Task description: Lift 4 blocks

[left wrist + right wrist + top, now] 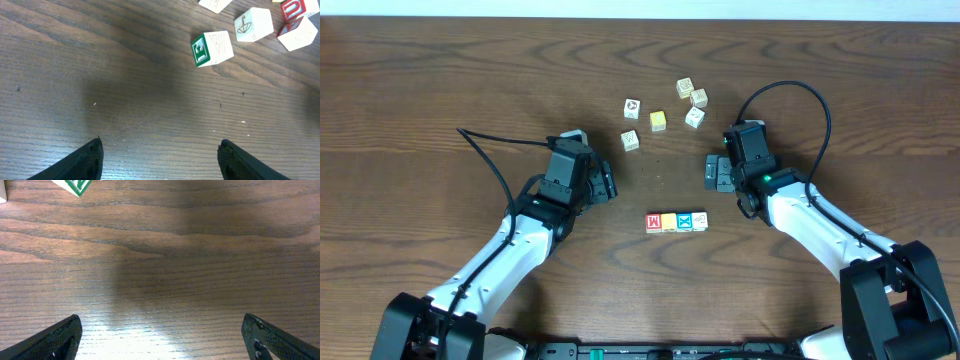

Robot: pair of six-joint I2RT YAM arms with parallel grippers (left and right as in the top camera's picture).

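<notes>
The 4 blocks lie side by side in a short row on the wooden table in the overhead view: a red-faced cube (653, 222), a yellow-orange one (668, 222), a blue-faced one (685, 221) and a whitish one (700, 220). Neither gripper touches them. My left gripper (605, 183) hovers up and to the left of the row, open and empty. My right gripper (713, 172) hovers up and to the right of the row, also open and empty. In the left wrist view the left gripper (160, 150) spans bare wood. The right gripper (161, 325) does the same in the right wrist view. The row shows in neither wrist view.
Several loose cubes are scattered farther back: a pale yellow cube (658, 121), whitish picture cubes (632, 107) (630, 140) and a cluster (694, 105). The left wrist view shows a green-faced cube (212, 48) and a red-faced cube (292, 9) ahead.
</notes>
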